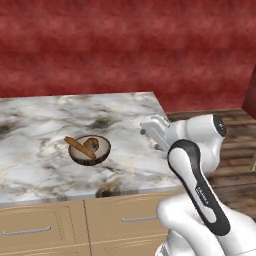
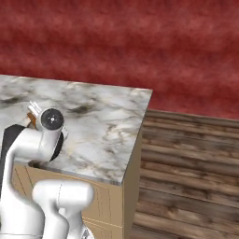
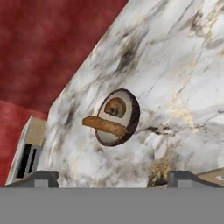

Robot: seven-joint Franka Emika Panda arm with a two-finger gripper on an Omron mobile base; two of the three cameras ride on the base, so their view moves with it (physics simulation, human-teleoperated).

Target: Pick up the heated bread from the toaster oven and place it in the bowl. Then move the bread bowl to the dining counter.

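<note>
Nearest us in the hand view, our two-finger gripper [image 3: 113, 177] stands released, its dark tips wide apart and holding nothing. Beyond them, the round dark-brown bowl with a pale inside [image 3: 118, 117] rests on the white-grey marbled dining counter [image 1: 45, 117], towards its front edge. We see the small golden-brown heated bread [image 1: 91, 144] inside it, with a long thin brown baguette stick [image 1: 79, 148] lying across the rim.
</note>
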